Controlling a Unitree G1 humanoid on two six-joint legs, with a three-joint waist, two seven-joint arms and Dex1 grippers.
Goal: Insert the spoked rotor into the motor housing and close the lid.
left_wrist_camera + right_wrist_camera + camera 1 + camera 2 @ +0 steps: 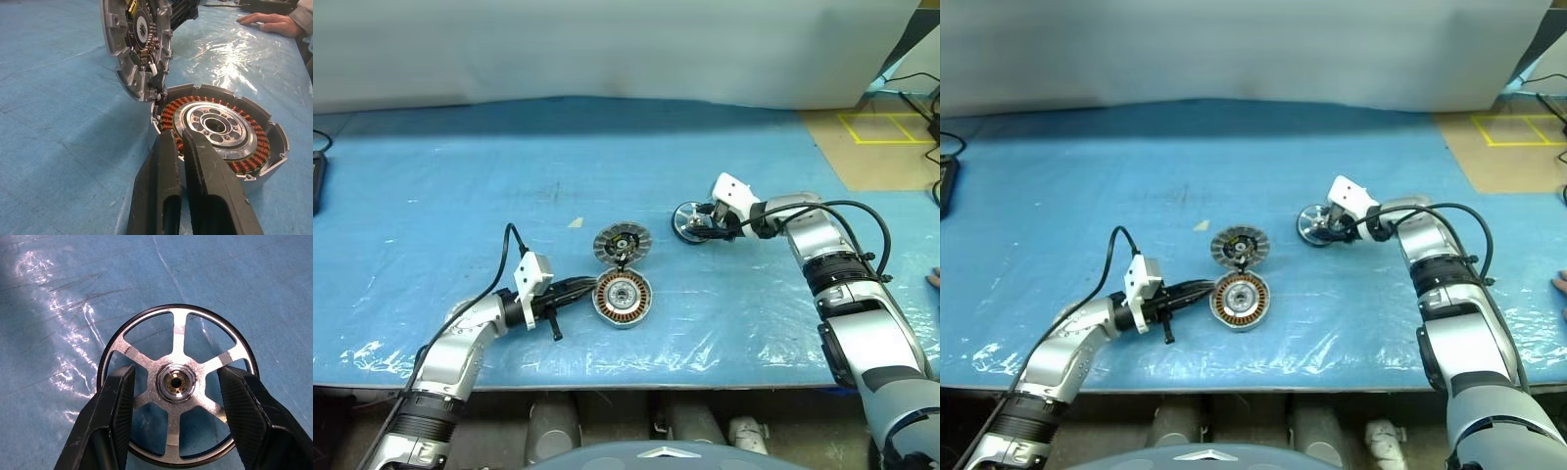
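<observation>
Blue plastic sheeting (460, 196), glossy and creased, covers the table. On the left, the left gripper (590, 284) lies level just above the sheet, its two black fingers nearly shut with a narrow gap between them, their tips at the near-left rim of the motor housing (624, 299); I cannot tell whether they touch it. The housing is a shallow round cup of bare silver metal with a notched wall, holding a ring of copper-coloured windings around a pale machined centre drilled with small holes. At its far edge stands the lid (622, 244), a round silver disc tipped up and open, its rim cut into many radial slots around a dark middle; in the left wrist view it meets the housing at one point on the rim.

Well to the right, apart from both, the spoked rotor (176, 382) lies flat on the sheet: a thin dark outer band, a bright flat rim, six straight spokes running to a round hub with a brassy bore. The right gripper (175, 387) tilts down over it, its ribbed black fingers (117, 401) standing moderately wide, one on each side of the hub above the spokes. They hold nothing; whether the tips rest on the rotor is unclear.

At the table's far right edge a person's hand (271, 22) lies on the sheet.
</observation>
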